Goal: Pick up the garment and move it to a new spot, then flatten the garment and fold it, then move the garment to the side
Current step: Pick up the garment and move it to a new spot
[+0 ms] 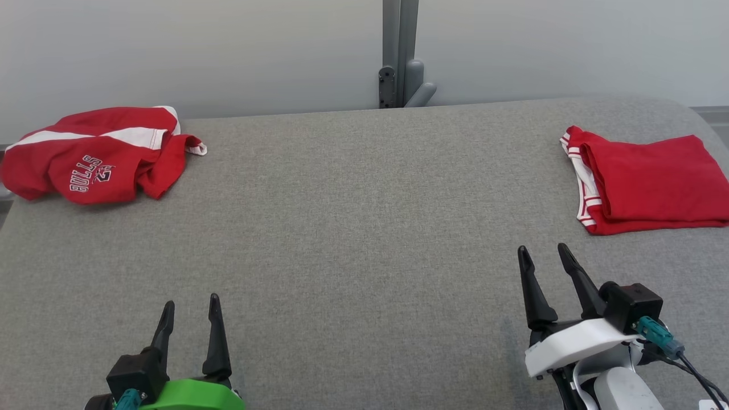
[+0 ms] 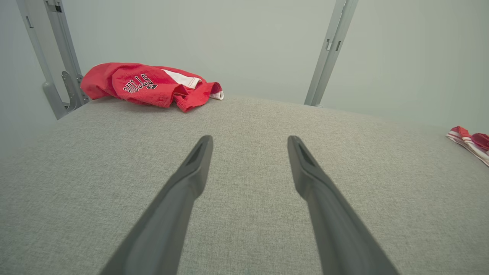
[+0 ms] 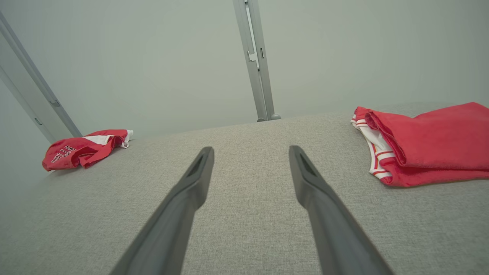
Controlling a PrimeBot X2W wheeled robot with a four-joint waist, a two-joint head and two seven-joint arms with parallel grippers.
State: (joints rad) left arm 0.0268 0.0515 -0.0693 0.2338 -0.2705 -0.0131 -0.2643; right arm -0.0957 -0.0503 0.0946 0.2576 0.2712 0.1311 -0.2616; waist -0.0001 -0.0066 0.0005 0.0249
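Nearest the robot, the left gripper (image 1: 191, 302) sat low over the grey fabric table (image 1: 364, 239) at the near left, its two dark fingers spread apart and holding nothing. The right gripper (image 1: 543, 249) stood at the near right, a little farther in, with its fingers likewise parted and empty. Both pointed away across the bare cloth. Just beyond the right gripper, at the table's right edge, lay a folded red garment (image 1: 655, 182), its white-striped trim showing along its left side. Farther off, at the far left corner and well apart from both grippers, a crumpled red garment (image 1: 97, 154) with a white band and "BULLS" lettering lay bunched. Behind the table's far edge rose a grey metal post (image 1: 400, 51) against a pale wall (image 1: 199, 51).
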